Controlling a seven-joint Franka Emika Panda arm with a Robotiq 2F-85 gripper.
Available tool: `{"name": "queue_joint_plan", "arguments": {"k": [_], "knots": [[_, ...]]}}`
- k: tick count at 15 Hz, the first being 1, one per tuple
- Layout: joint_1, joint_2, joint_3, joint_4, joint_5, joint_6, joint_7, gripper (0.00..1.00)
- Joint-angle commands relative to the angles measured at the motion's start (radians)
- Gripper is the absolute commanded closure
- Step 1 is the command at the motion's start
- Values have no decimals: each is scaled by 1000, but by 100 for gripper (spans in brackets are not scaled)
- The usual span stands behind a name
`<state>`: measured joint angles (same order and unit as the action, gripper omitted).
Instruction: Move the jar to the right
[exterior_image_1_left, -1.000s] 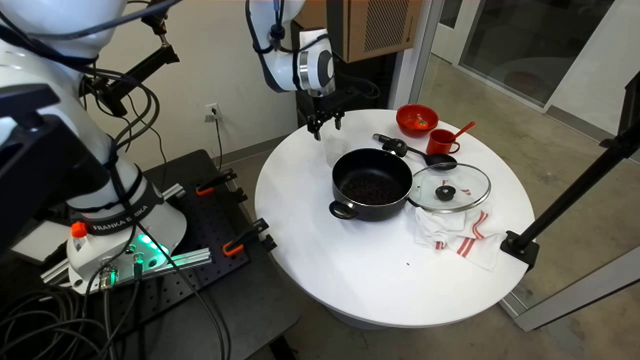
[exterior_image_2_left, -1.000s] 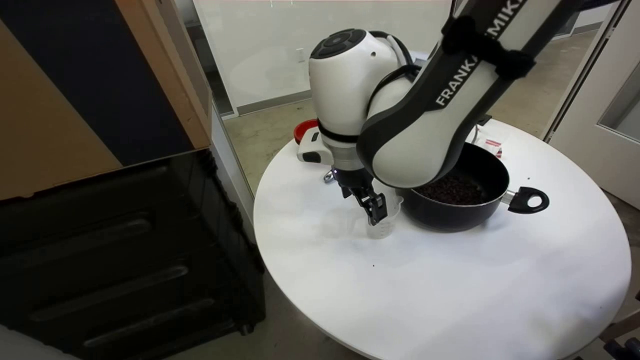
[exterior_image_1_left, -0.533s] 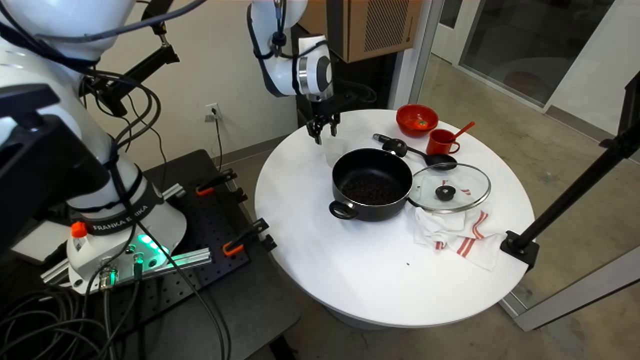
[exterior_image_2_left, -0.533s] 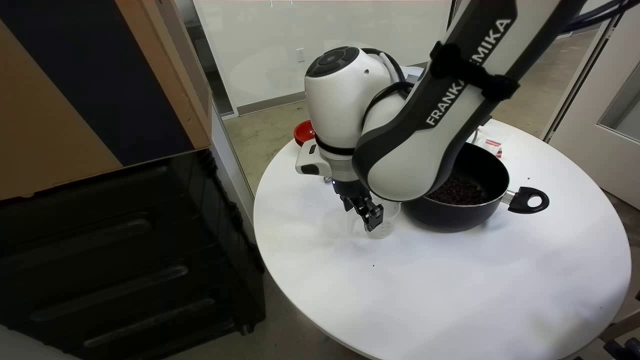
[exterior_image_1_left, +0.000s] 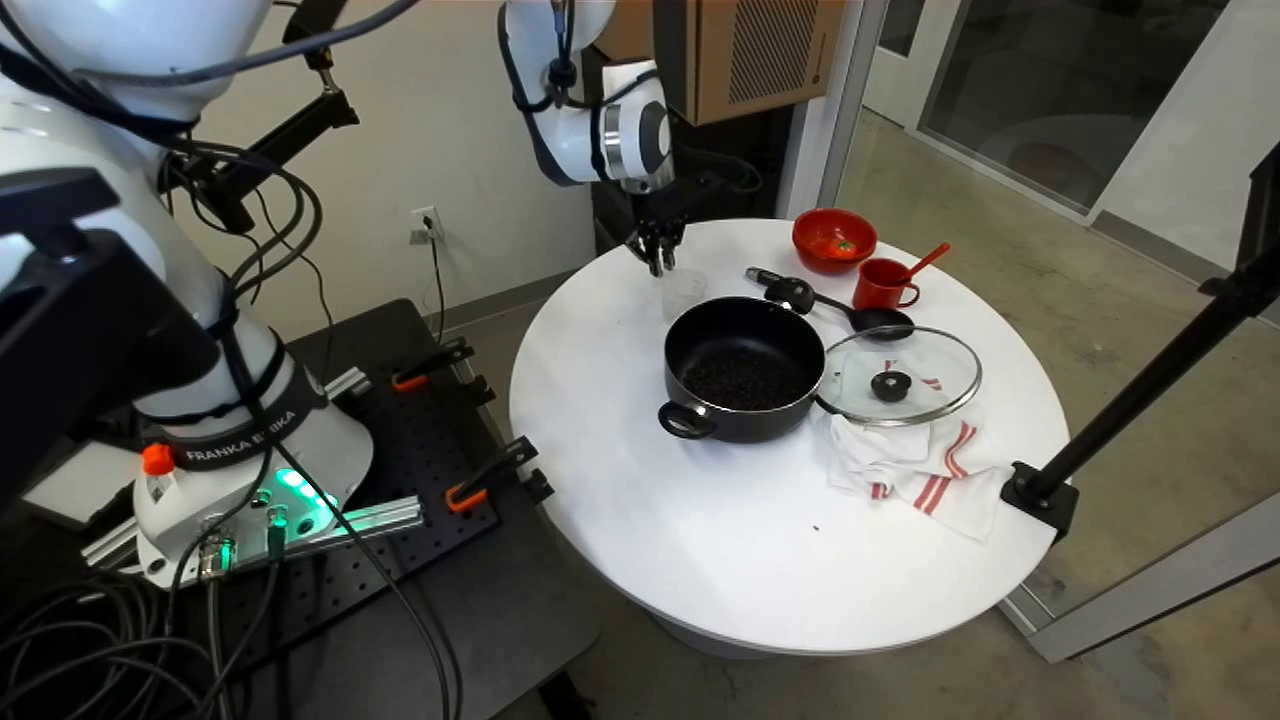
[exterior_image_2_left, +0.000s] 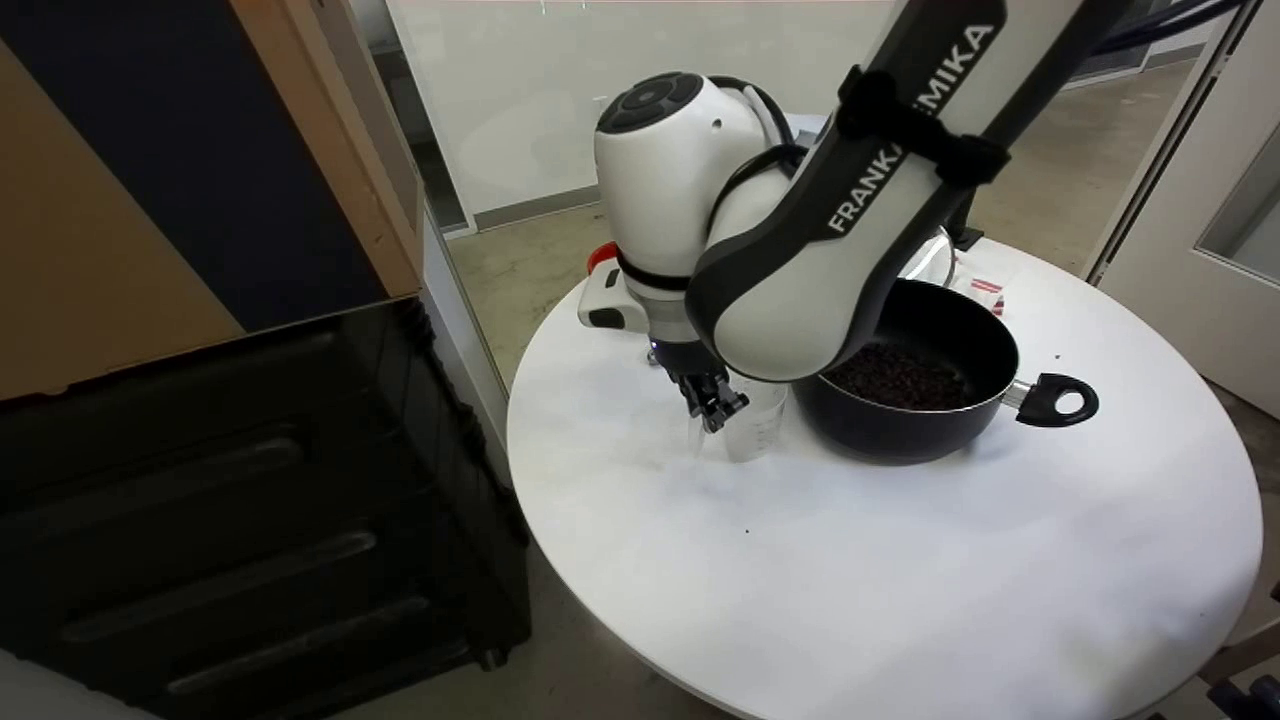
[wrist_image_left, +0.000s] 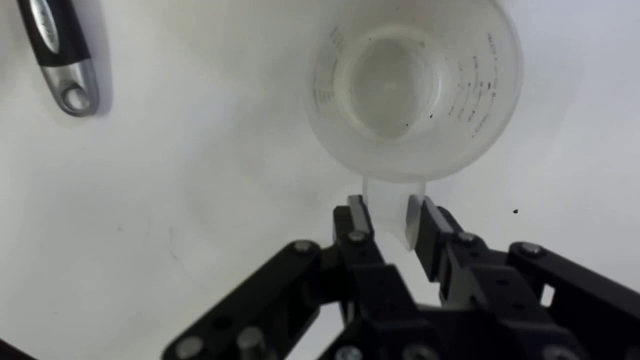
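The jar (wrist_image_left: 392, 90) is a translucent, whitish measuring cup with marked sides and a clear handle (wrist_image_left: 392, 192). It stands upright beside the black pot in both exterior views. My gripper (wrist_image_left: 390, 215) has its fingers on either side of that handle and is shut on it. In an exterior view the gripper (exterior_image_1_left: 662, 265) is at the back of the jar (exterior_image_1_left: 684, 295), away from the pot. The jar (exterior_image_2_left: 760, 425) also shows in an exterior view, its upper part partly behind the gripper (exterior_image_2_left: 722, 415) and arm. Whether its base touches the table cannot be told.
The black pot (exterior_image_1_left: 745, 425), with dark contents, is close to the jar. A glass lid (exterior_image_1_left: 890, 386), striped towel (exterior_image_1_left: 945, 465), red bowl (exterior_image_1_left: 832, 240), red mug (exterior_image_1_left: 880, 285) and black ladle (exterior_image_1_left: 880, 320) lie beyond it. A utensil handle (wrist_image_left: 62, 45) appears in the wrist view.
My gripper came down, its fingers came together on the jar's handle, and it rose again slightly. The jar has shifted a little with it, towards the red bowl's side of the table.
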<state>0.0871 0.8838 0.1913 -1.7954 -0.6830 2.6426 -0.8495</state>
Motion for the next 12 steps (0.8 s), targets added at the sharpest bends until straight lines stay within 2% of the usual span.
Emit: {"name": "queue_joint_plan", "arguments": {"k": [1,7,12], "knots": [[10,-66,6,49,55,-82,-45,93],[13,-164,-27,173,80,-177,-80,93],[-3,-192,-112,239,66,-231,-50,93]]}}
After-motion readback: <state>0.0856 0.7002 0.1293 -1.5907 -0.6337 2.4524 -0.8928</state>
